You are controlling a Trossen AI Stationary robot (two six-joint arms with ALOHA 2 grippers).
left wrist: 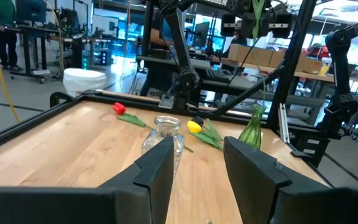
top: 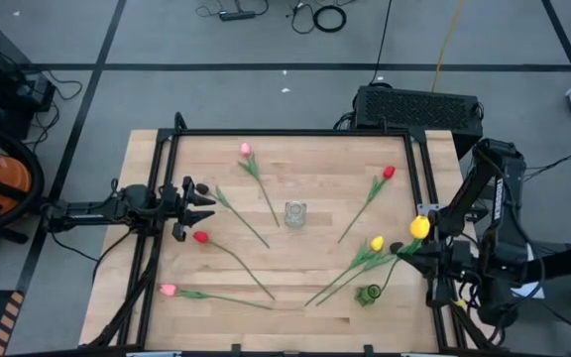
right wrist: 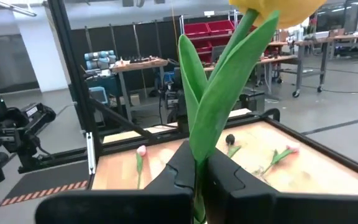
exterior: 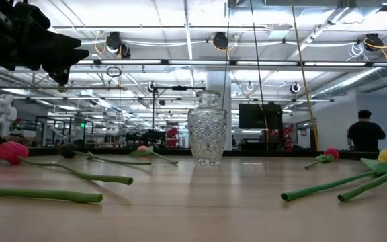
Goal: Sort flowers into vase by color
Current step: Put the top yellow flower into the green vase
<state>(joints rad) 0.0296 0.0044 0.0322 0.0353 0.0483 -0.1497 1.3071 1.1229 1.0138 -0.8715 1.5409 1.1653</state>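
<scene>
Green stem (exterior: pixel 42 195) foremost — clear vase (exterior: pixel 207 128) behind, mid-table

My right gripper (right wrist: pixel 197 171) hides the yellow tulip (right wrist: pixel 219 93) stem below the grip; its head is cut off by the frame edge. Person (exterior: pixel 363 132) beyond the table's too small to make out.
</scene>
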